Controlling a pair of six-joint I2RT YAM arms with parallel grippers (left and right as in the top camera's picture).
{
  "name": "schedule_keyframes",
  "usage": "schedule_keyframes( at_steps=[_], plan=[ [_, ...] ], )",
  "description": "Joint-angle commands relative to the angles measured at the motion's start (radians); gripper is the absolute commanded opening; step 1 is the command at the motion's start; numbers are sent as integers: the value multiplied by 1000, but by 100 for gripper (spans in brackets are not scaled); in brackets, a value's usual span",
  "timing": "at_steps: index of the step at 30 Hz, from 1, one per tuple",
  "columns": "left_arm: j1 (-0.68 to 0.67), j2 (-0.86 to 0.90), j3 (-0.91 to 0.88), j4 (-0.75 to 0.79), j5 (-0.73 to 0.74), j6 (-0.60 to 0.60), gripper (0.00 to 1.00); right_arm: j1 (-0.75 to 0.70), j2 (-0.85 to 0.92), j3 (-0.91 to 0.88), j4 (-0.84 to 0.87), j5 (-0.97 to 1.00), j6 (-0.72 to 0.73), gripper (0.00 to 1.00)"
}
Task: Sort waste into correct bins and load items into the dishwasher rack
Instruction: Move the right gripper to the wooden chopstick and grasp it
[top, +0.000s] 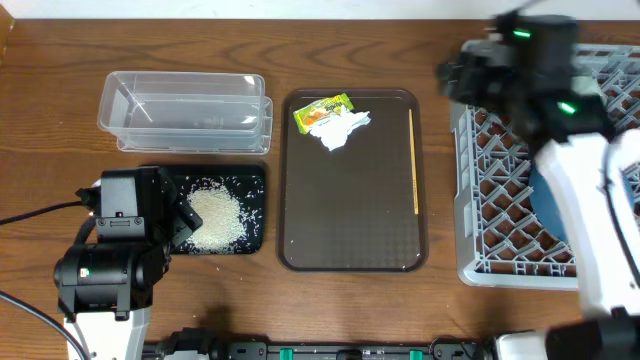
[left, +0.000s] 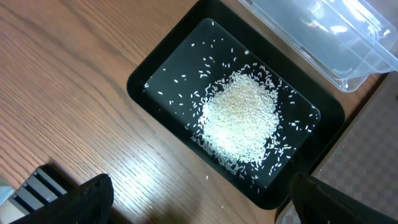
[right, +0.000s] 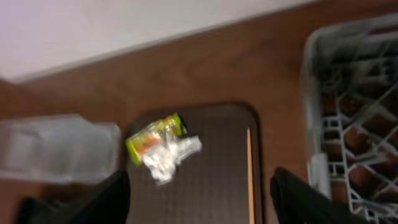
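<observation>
Toward the desk's near-left corner, we find the left gripper (left: 199, 193) hanging above the black tray (left: 163, 73), its two fingers apart and holding nothing. The rice grains (left: 241, 118) lie heaped in the middle of that tray, with strays scattered around the heap. Just beyond the tray, toward the far edge, stands the clear tub (top: 185, 110).

At desk centre lies the brown serving tray (top: 350, 220). The wrapper (top: 322, 107) sits in its far-left corner, and the tissue (top: 342, 128) touches the wrapper on the side nearer the desk's right edge. The chopstick (top: 414, 160) lies just inside the serving tray's right rim, with its long axis running from far edge to near edge.

Toward the far-right corner, the right gripper (right: 199, 183) hangs above the far-left corner of the rack (top: 468, 190). Its fingers stand apart with nothing between them, though the wrist view is blurred. A dark-blue bowl (top: 553, 200) shows inside the rack, partly hidden by the arm.

We judge the wrapper and tissue to be the next pick. Both lie to the left of the right gripper, along the far edge and lower than it. The right arm is clearly the nearer one, as the left gripper is well apart at the near side. The chopstick lies between the waste and the rack, so we advise an approach that passes above it.
</observation>
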Motion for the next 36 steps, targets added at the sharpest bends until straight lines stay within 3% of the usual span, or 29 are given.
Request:
schedule_keyframes(
  at_steps=[1,4,5,7,8,17,22,36],
  plan=[
    [4,0,13,-3,-12,1,93,85,128,138,-124,172,-85,71],
    [4,0,13,-3,-12,1,93,130,243,225,-235,192,-85,75],
    [4,0,13,-3,-12,1,93,142,277,241,-258,191,-84,79],
    [4,0,13,-3,-12,1,93,161,322,245,-276,184,-85,98],
    [4,0,13,-3,-12,2,93,169,340,245,-278,184,-84,99],
    [4,0,13,-3,-12,1,93,201,428,226,-336,172,-80,98],
    [4,0,13,-3,-12,1,93,202,465,184,-333,166,-5,79],
    [4,0,13,-3,-12,1,93,203,496,-31,-169,148,67,77]
  ],
)
